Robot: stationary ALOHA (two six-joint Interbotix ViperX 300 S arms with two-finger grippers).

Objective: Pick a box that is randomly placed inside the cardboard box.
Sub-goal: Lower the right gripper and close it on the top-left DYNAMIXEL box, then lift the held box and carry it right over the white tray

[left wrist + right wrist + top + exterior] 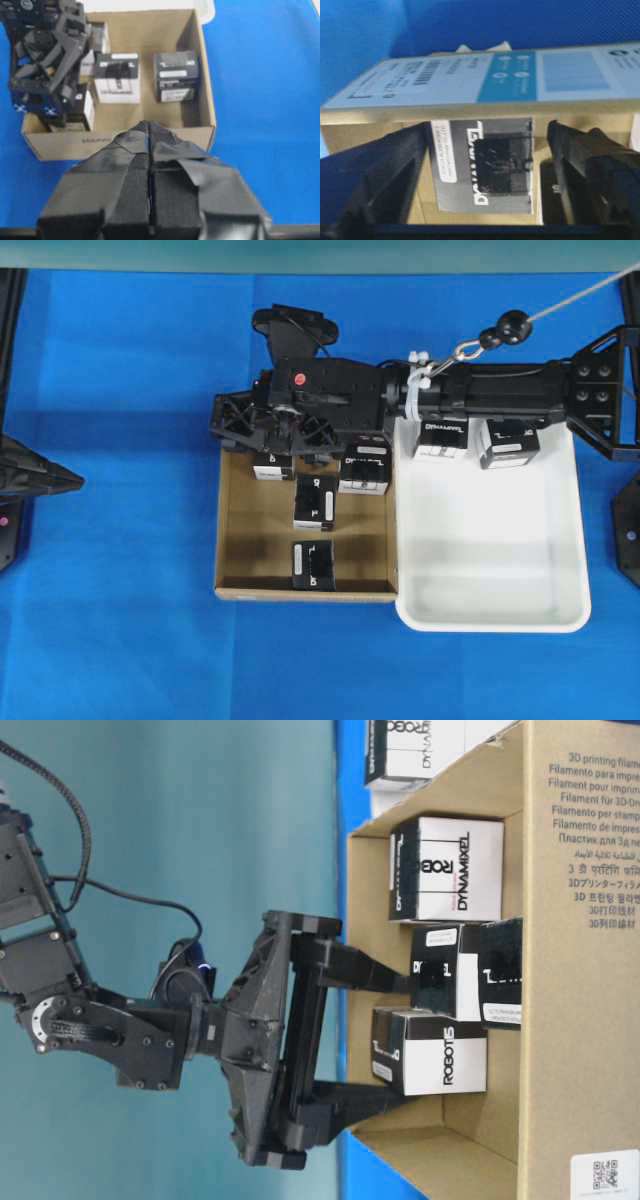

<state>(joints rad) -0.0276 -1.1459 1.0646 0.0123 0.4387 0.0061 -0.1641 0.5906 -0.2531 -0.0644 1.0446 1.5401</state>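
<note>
The cardboard box [246,540] sat near the middle of the blue worktop, a shade closer to its far edge – a large, shallow, square carton of brown corrugated board with low walls, open on top and flat on the surface. One outer wall [575,1020] carried small printed lines of text.

The box [272,466] stood inside it, in the far left corner as the overhead view showed it, close to both walls there. It was a small black cube-like carton, upright, with a narrow white label strip along one top edge and one white side [445,1052] – lettering ran down that side. It stood close to a neighbouring carton.
</note>
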